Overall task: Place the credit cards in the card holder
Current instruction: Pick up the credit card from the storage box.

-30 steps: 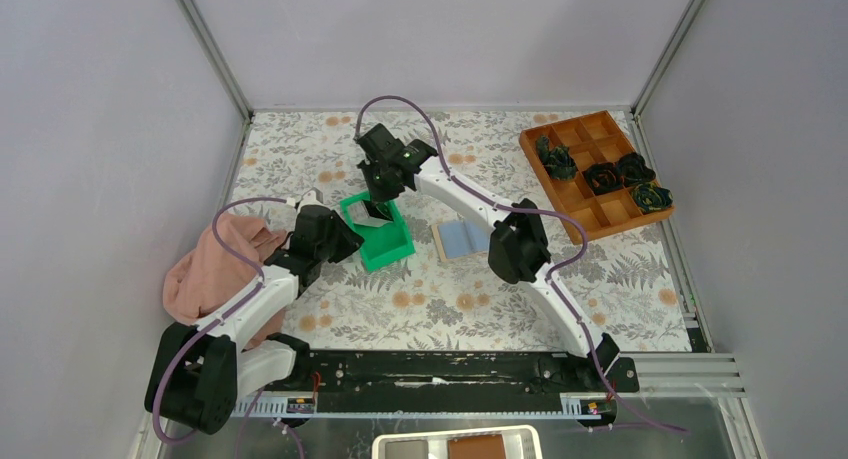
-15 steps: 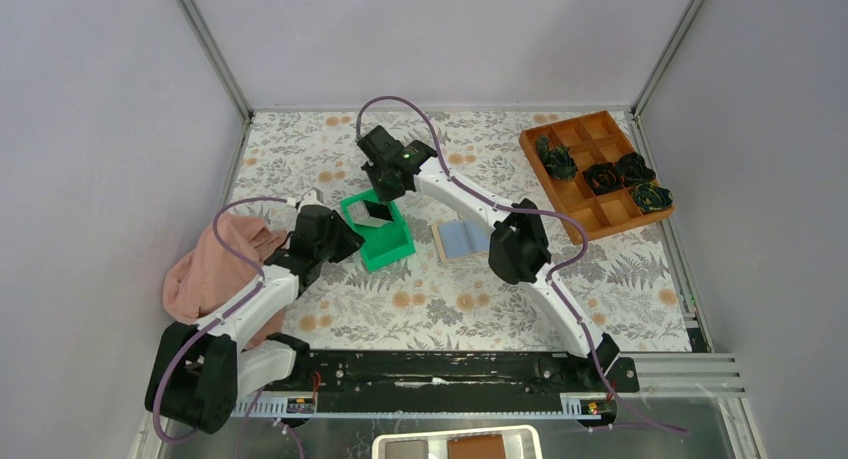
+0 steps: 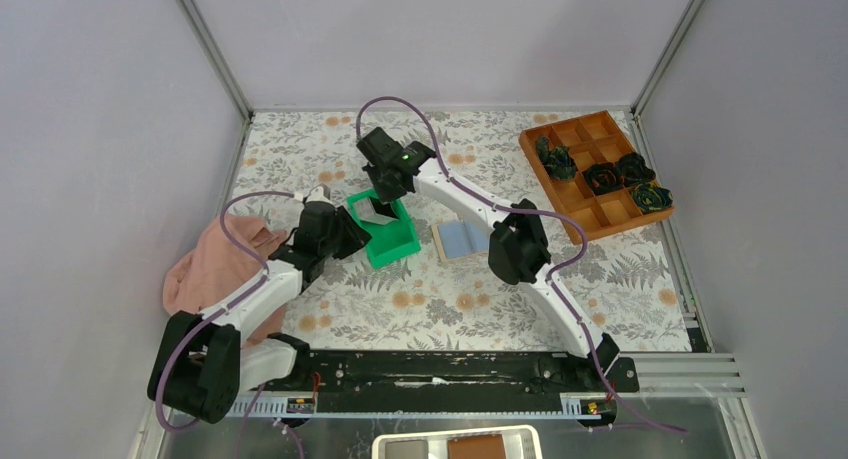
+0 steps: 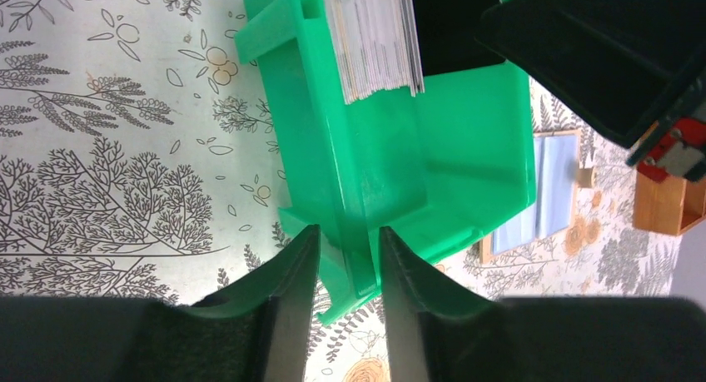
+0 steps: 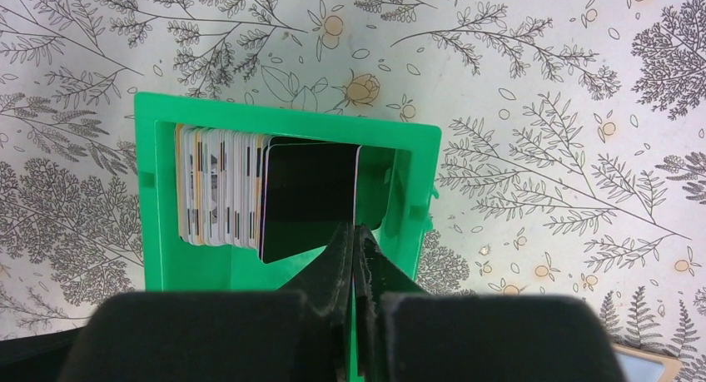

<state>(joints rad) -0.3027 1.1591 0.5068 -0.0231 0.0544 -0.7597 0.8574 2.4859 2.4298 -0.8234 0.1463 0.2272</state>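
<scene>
A floral-patterned worktop [image 3: 420, 299] carries a green tray [image 3: 398, 244] at its middle, with the card holder [image 3: 462, 240] just beside the tray on the robot's right. It lies flat and open, blue-grey inner face up. The credit cards [image 5: 221, 199] stand on edge in the tray, packed as a stack against one wall. A black card [image 5: 310, 199] leans a little apart from the stack. The right tool [image 5: 356, 249] reaches down from above, its fingers pressed together on that card's edge. The left tool [image 4: 348, 249] is set narrow around a corner of the tray's wall, its fingers parted and opening. The held card stands upright while the holder lies flat toward the right arm's own side. Judging from this, the card needs lifting clear, carrying right and tilting down.
</scene>
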